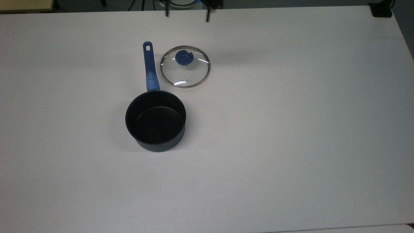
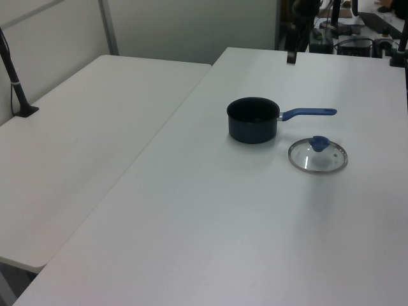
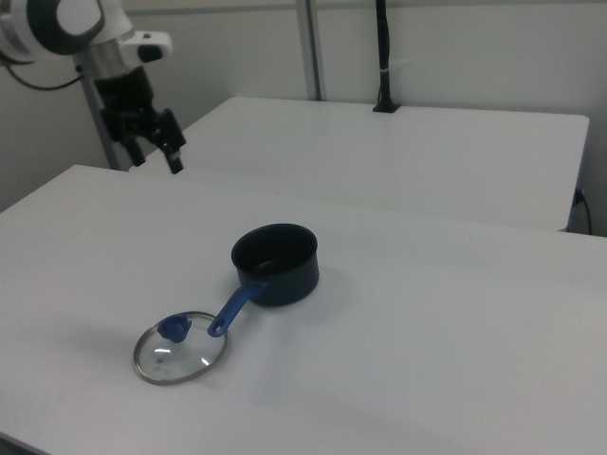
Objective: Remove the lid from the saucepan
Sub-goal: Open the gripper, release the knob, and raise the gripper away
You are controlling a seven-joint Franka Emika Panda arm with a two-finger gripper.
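A: Where is the lid [image 1: 185, 66] sitting?

B: It is lying flat on the white counter [image 1: 291, 129], knob up, toward the counter's far edge in the top view. Its blue knob [image 1: 184, 57] is showing off-centre through the glass, and the metal rim is resting on the counter all the way around.

A: And the saucepan [image 1: 156, 120]?

B: It is standing upright and uncovered, its black inside showing, closer to the middle of the counter than the lid. Its long blue handle [image 1: 149, 66] is pointing toward the far edge in the top view and is running just beside the lid, on the top view's left of it, with a thin strip of counter showing between them. In the left view the saucepan [image 2: 253, 119] is sitting behind the lid [image 2: 318, 156], and in the right view the lid [image 3: 180, 347] is lying just beside the handle's tip, at the right view's lower left of the saucepan [image 3: 276, 263].

A: What is the end effector [image 3: 152, 152] doing?

B: It is hanging in the air well apart from both things, over the counter's far edge. Its 2 fingers [image 3: 174, 157] are standing wide apart and are holding nothing. In the top view the 2 dark fingertips [image 1: 207, 16] are poking in at the upper edge.
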